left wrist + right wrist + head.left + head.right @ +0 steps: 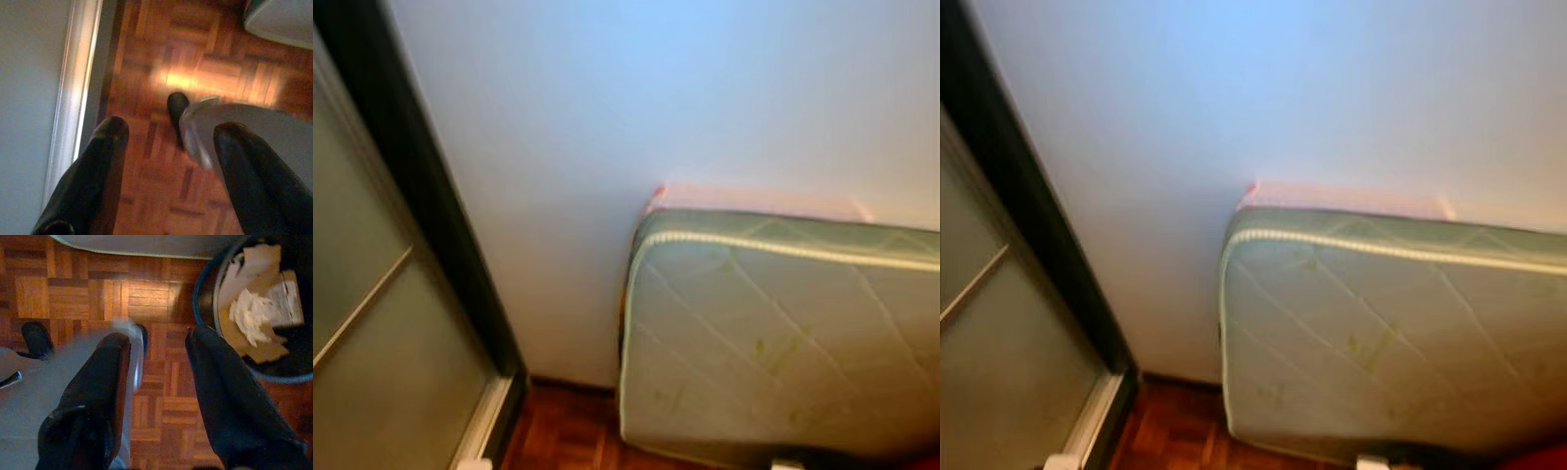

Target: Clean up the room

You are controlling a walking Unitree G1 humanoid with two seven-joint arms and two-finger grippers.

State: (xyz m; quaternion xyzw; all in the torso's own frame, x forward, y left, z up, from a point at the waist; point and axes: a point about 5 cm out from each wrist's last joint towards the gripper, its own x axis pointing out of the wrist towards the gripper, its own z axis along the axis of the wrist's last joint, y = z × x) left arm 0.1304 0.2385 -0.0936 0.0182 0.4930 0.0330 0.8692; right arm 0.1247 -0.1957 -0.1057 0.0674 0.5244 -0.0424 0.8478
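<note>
Quilted pale green mattress (783, 343) standing on its long edge, leaning against the white wall (607, 117), lower edge on the parquet floor (195, 63). Behind the mattress, touching the wall, a thin pink-edged panel (754, 201) rising just above the mattress top. To the left of the mattress, well apart from it, a dark-framed sliding door (372, 323) with frosted glass, its pale bottom rail (73, 88) running along the floor.

Left pincer (168, 137) hanging above the floor beside the door rail, both black fingers spread wide, nothing between them. Under it, blurred, a silver leg part and a dark foot of the robot (178, 107). A corner of the mattress at the far edge of this wrist view.

Right pincer (159, 340) also wide, empty, above the floor near the mattress lower edge. Just beside its finger, a round dark bin (205, 289) with a bluish rim, standing on the floor close to the mattress, containing crumpled white paper (252, 311) and brown cardboard pieces (259, 350).
</note>
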